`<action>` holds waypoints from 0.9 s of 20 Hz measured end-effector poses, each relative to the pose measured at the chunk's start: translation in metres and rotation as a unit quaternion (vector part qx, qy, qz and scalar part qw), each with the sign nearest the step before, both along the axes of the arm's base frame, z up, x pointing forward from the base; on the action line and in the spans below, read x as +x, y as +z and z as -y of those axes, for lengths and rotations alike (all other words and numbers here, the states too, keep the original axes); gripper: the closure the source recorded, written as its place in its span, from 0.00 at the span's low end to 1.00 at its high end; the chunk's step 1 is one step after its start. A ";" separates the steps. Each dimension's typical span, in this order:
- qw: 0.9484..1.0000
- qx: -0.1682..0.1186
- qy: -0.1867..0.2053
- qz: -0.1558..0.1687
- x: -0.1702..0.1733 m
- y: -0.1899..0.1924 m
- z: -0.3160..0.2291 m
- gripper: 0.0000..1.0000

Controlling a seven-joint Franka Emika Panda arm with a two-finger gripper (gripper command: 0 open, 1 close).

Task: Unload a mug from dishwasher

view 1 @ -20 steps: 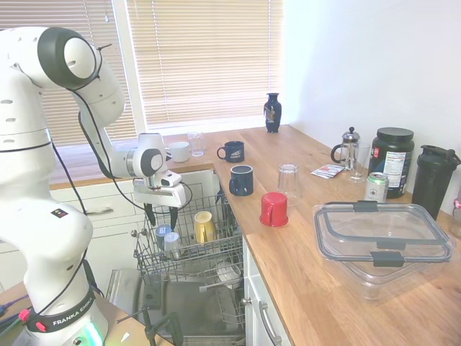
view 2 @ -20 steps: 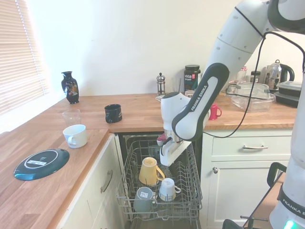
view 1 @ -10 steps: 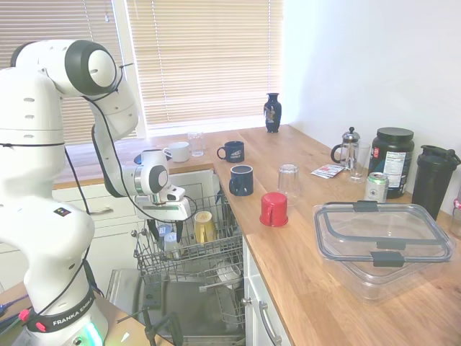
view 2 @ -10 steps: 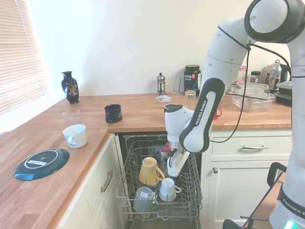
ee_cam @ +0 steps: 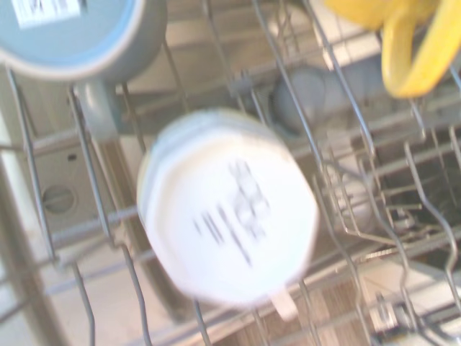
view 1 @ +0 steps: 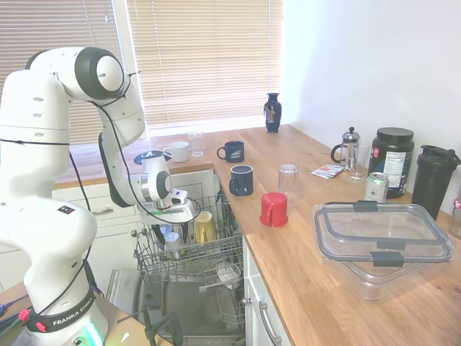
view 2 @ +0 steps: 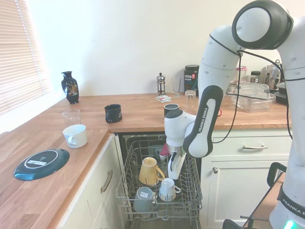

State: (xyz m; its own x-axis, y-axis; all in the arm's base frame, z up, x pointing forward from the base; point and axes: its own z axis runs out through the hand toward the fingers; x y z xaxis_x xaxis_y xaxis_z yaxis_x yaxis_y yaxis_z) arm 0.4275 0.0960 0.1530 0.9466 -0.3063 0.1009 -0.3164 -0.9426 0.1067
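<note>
The dishwasher stands open with its grey wire rack (view 1: 220,254) (view 2: 191,187) pulled out. A small white mug (view 2: 167,189) (view 1: 173,246) sits upside down in the rack; its printed base (ee_cam: 227,227) fills the middle of the wrist view. My gripper (view 2: 171,171) (view 1: 174,232) hangs just above it, pointing down, fingers open and empty. Beside the white mug are an upturned grey mug (view 2: 143,198) (ee_cam: 72,36) and a yellow mug (view 2: 149,171) (view 1: 204,226) (ee_cam: 403,43).
The wooden counter holds another white mug (view 2: 76,136) (view 1: 178,151), navy mugs (view 1: 241,180) (view 2: 113,113), a red cup (view 1: 274,209), glasses, a dark plate (view 2: 41,163), a vase (view 1: 272,112) and a clear lidded box (view 1: 382,241). White drawers (view 2: 243,148) flank the rack.
The arm has folded down and brought the gripper lower into the rack, from beside the yellow mug to just over the white mug. No mug has moved.
</note>
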 end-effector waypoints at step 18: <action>1.000 -0.002 -0.005 0.002 0.011 -0.064 -0.025 0.00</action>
